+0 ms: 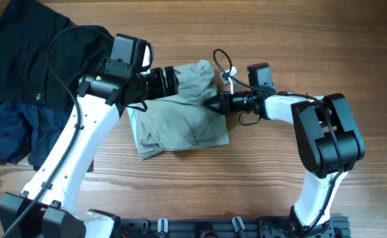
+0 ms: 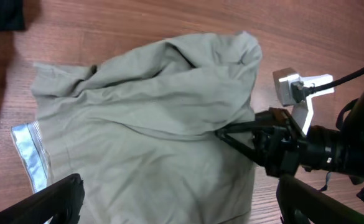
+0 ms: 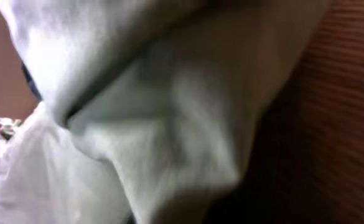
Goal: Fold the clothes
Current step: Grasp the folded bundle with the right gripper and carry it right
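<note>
Task item: clothes, one pale khaki-grey garment, lie mid-table on the wooden table, between the two arms.
Shape of cloth: wrinkled and bunched into a rough rectangle. The upper right part humps up in loose folds. A pale blue label strip shows at the lower left edge.
Right gripper: jaws clenched on the garment's right edge, pinching a ridge of fabric. Its own camera sees little but cloth close up.
Left gripper: fingers spread wide with nothing between them, hovering over the garment's upper left part.
Other cloth: black garment and navy garment lie heaped at the table's far left, off to the side of the khaki one.
Done so far: judging from the outline, the garment looks doubled at least once, with layers showing along the bottom edge.
Left to do: the raised right portion needs laying flat, the edges need squaring, and probably one more fold is due. I judge the job around halfway.
Risk: the pinched ridge may drag the lower layers when pulled.
</note>
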